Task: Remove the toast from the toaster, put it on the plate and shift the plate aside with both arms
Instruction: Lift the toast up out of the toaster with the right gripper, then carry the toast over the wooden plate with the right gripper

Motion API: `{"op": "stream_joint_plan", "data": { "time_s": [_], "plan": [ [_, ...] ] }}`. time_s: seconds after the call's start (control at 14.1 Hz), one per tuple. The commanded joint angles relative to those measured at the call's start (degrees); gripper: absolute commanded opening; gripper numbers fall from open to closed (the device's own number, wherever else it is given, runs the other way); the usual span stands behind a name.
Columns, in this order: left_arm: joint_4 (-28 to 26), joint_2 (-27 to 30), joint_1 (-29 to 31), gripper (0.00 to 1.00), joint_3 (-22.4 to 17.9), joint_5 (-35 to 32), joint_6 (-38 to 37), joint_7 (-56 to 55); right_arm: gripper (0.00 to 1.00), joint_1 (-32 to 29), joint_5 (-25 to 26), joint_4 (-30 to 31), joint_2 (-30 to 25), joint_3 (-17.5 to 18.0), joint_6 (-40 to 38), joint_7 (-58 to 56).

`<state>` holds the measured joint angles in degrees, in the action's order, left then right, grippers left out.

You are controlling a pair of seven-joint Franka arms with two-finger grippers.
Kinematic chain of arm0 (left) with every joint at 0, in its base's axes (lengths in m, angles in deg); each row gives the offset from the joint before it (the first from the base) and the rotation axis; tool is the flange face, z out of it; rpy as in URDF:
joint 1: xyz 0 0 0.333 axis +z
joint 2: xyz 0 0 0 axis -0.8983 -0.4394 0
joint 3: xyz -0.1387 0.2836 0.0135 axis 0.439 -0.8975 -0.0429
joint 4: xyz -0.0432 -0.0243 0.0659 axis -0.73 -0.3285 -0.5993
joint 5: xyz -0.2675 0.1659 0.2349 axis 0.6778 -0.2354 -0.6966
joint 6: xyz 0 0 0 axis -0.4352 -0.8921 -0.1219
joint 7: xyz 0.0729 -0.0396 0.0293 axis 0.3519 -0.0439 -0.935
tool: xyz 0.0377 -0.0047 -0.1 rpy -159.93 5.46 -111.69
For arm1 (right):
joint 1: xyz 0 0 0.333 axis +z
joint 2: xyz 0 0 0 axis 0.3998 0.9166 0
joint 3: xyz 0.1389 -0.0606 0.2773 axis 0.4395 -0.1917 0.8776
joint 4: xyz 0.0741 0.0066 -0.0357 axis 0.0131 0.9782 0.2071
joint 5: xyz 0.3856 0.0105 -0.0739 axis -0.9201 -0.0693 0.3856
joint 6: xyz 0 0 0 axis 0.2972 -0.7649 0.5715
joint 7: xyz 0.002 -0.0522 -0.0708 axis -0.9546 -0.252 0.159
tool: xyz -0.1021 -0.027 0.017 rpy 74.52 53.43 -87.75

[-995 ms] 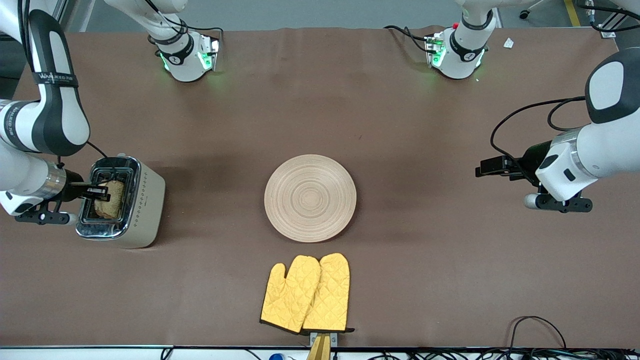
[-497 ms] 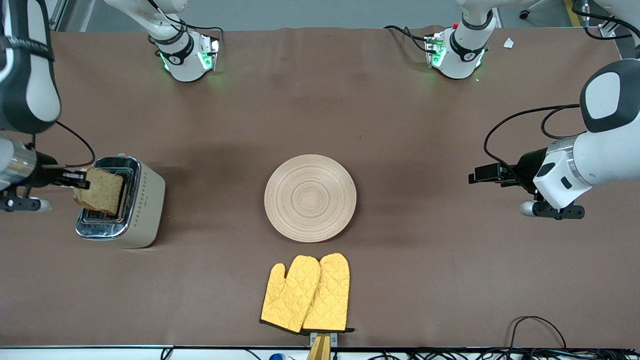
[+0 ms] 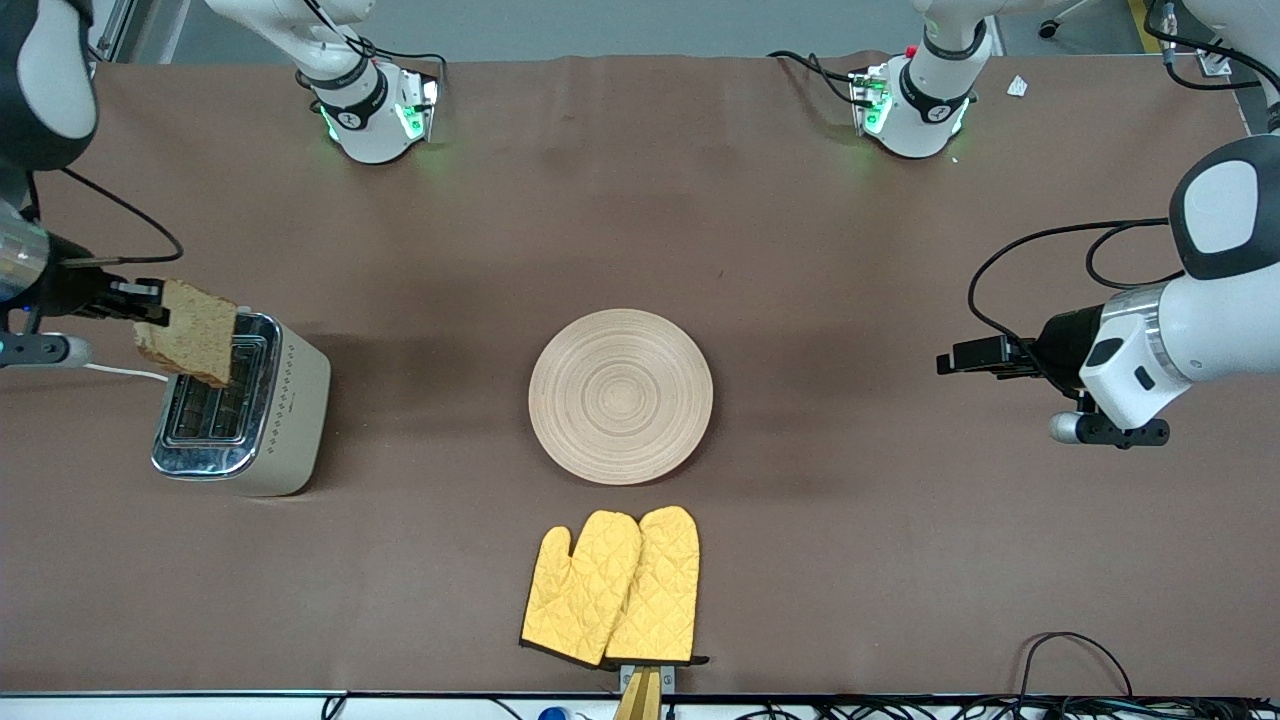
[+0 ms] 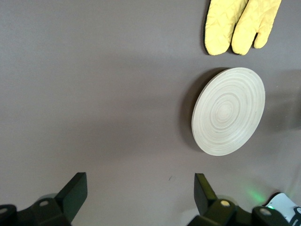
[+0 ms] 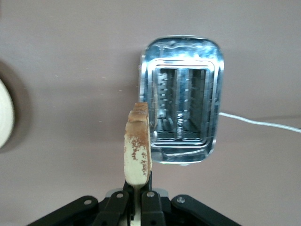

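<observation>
The table [image 3: 640, 220] is laid out with room to work: a wide stretch of bare brown cloth separates the two arms, so each can swing without meeting the other.

The plate [image 3: 620, 396] sits flat in the middle, well apart from both pincers, which looks deliberate, since either arm can reach it once the bread has to land there. The pair of oven mitts [image 3: 612, 586] lies just beside its rim, nearer the front camera, out of the line between bread and plate.

The toaster [image 3: 240, 405] stands at the right arm's end of the table, below the right pincer [image 3: 150, 302] and a little to one side of it. Both slots look empty from the right wrist view, and its white cord [image 5: 261, 121] trails away from the body.

The toast [image 3: 187, 331] hangs clear of the slots, clamped by one edge in that pincer's closed fingers and held on edge, probably because that is how it came up out of the slot; it will need laying flat over the plate.

The left pincer [image 3: 965, 354] waits over bare cloth at its own end, fingers spread wide and empty, pointed toward the plate, I'd guess ready for the shared push.
</observation>
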<state>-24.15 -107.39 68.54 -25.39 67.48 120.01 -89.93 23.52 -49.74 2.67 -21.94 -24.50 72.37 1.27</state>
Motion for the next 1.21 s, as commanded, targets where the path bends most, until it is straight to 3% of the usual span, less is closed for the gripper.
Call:
{"op": "stream_joint_plan", "data": {
  "time_s": [0.0, 0.21, 0.64, 1.14],
  "plan": [
    [1.0, 0.1, 0.4, 1.00, -0.1, 2.8, -0.5, 1.0, 0.05, 6.0, 1.3, -0.8, 0.6, 0.1, -0.7, 9.8],
    [1.0, -0.1, 1.9, 1.00, -0.4, 7.5, -0.6, 1.0, 0.05, 11.8, 0.6, -0.6, 1.3, 0.1, 1.6, 14.7],
    [0.7, -1.5, 2.3, 1.00, -0.3, 7.8, -0.6, 1.1, 0.05, 22.8, -0.1, -0.2, 7.4, 0.1, 6.8, 22.2],
    [0.5, -1.9, 2.3, 1.00, -0.1, 8.6, -2.8, 1.9, 0.05, 35.0, -0.3, -0.5, 19.1, 0.2, 23.6, 39.1]
  ]
}}
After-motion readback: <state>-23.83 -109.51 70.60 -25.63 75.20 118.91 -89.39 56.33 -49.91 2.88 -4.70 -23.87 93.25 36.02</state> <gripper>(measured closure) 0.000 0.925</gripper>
